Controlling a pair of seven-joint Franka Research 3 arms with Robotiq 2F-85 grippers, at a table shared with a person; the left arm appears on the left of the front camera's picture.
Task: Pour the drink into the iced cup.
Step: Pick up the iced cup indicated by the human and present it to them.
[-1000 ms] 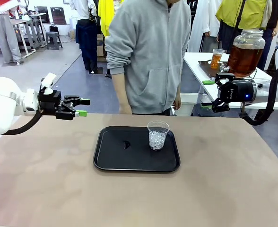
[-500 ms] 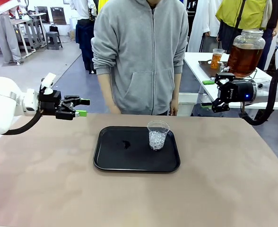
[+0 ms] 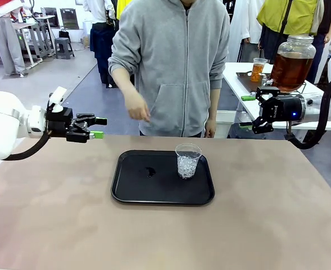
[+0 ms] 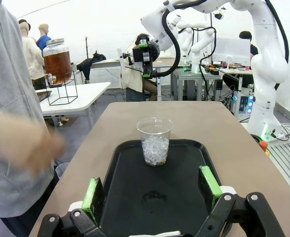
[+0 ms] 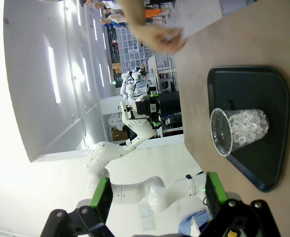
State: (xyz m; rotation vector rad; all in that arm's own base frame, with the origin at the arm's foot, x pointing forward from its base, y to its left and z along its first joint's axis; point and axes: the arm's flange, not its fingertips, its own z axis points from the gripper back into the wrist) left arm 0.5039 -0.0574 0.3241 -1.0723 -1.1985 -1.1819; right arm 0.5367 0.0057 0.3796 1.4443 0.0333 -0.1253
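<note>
The iced cup (image 3: 188,160) stands upright on the right part of a black tray (image 3: 126,194) set mid-counter, probably so that spills are caught and either arm can reach it. It holds only ice, so pouring has not begun. The drink (image 3: 289,72), amber-brown, sits in a lidded glass dispenser jar (image 3: 296,45) on a white side table (image 3: 233,72) beyond the counter's far right corner, well apart from the cup.

The robot's left hand (image 3: 99,127) hangs over the counter's far left edge, spread wide and empty. The right hand (image 3: 245,112) hovers off the far right edge, near the jar, also wide and holding nothing.

A person in a grey hoodie stands at the far side, with the person's hand (image 3: 137,108) raised and blurred. The counter (image 3: 64,225) is matte tan. The room around it is a bright hall with other tables and people.
</note>
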